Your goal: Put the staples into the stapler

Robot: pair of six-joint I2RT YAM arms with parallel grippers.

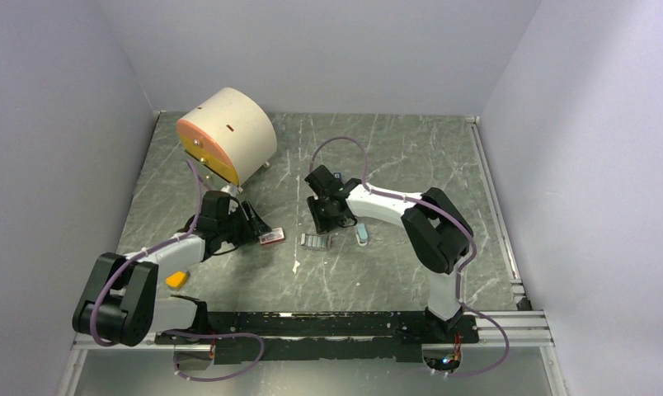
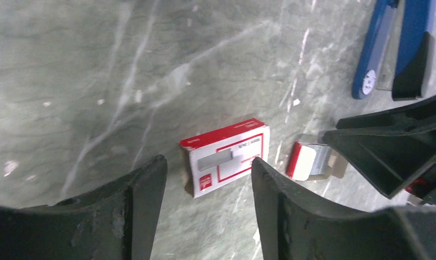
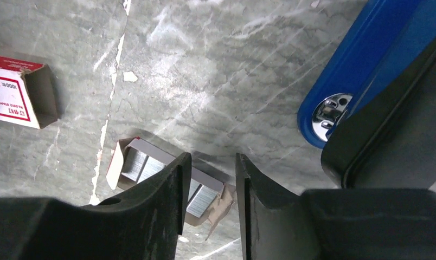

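Note:
The stapler [image 2: 376, 51] lies opened, its blue arms side by side with a black part between; in the right wrist view its blue nose [image 3: 351, 76] is at the upper right. In the top view only a bit of the stapler [image 1: 338, 177] shows behind the right arm. The staples [image 3: 139, 165] are silvery strips in a torn-open card tray [image 1: 314, 241]; the staples [image 2: 321, 157] also show in the left wrist view. My right gripper [image 3: 212, 160] hovers just behind the tray, jaws narrowly apart and empty. My left gripper [image 2: 207, 165] is open, just short of a red-and-white box [image 2: 226, 154].
A cream drum with an orange face [image 1: 227, 144] stands at the back left. A light-blue and white oblong piece [image 1: 363, 233] lies right of the tray. A small orange block [image 1: 176, 280] sits by the left arm. Grey walls close in on three sides.

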